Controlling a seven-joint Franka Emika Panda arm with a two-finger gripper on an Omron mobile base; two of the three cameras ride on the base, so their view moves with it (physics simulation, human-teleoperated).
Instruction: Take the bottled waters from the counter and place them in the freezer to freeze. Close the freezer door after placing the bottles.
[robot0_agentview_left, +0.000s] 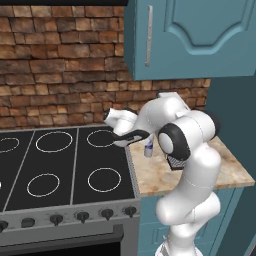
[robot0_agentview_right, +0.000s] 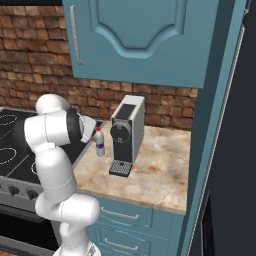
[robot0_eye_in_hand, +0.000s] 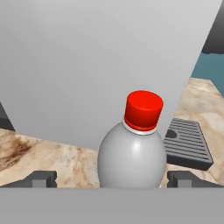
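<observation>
A small clear-white bottled water (robot0_eye_in_hand: 131, 153) with a red cap stands upright on the beige marbled counter (robot0_eye_in_hand: 52, 157), just left of the coffee machine. My gripper (robot0_eye_in_hand: 113, 179) is open, with one dark fingertip on each side of the bottle's body and a gap on both sides. In the right base view the same bottle (robot0_agentview_right: 100, 142) shows its blue label beside my arm. From the left base view, the gripper (robot0_agentview_left: 140, 136) reaches over the stove's right edge and the bottle (robot0_agentview_left: 148, 150) peeks out behind my arm. The dark slab at the right edge (robot0_agentview_right: 235, 160) may be the freezer; its door cannot be made out.
A tall grey-and-black coffee machine (robot0_agentview_right: 127, 135) stands close behind the bottle, its drip tray (robot0_eye_in_hand: 186, 142) to the right. The black stovetop (robot0_agentview_left: 65, 165) lies left of the counter (robot0_agentview_right: 160, 170). Teal wall cabinets (robot0_agentview_right: 145, 35) hang overhead.
</observation>
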